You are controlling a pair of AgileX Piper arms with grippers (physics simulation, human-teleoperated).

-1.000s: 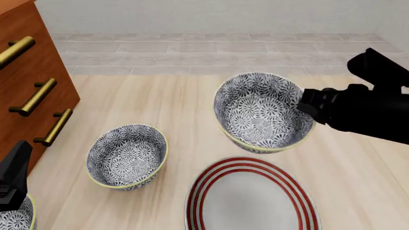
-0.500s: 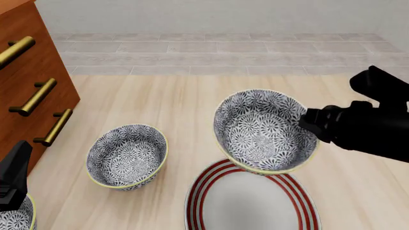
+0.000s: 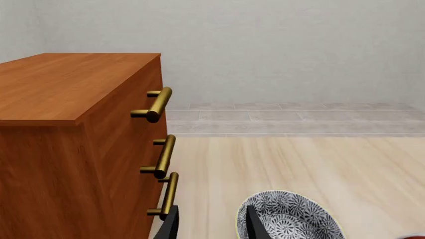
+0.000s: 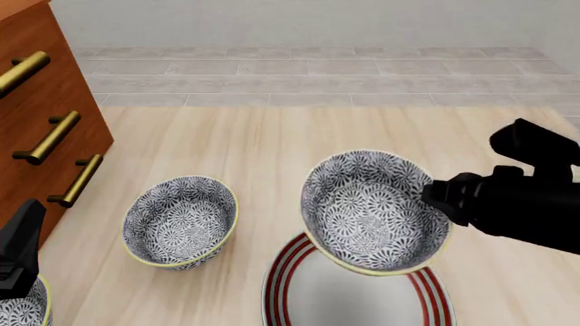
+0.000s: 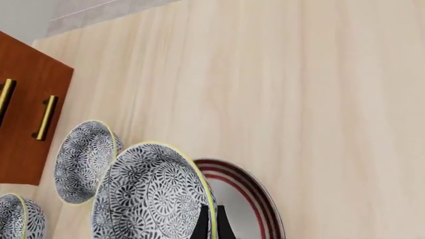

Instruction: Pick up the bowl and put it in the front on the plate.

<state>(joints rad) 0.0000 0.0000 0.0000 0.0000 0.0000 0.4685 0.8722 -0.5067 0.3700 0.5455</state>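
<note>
Bowl (image 4: 373,212) lower, nearer; right end effector (image 4: 433,193) clamps rim above plate (image 4: 433,293).

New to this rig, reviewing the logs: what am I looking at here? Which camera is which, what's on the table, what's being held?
These are simulator renders of two robot arms at a wooden table. The front view is a fixed camera above and behind the arms; each of the other two sits on one arm's wrist, looking along its fingers.

The right gripper pinches the rim of a patterned bowl, held tilted above the red-ringed plate. The right wrist view shows its closed fingers on that rim.

The left gripper is open and holds nothing, beside a wooden cabinet with brass handles.

A second bowl sits on the table, and a third bowl shows at the front view's edge.
</note>
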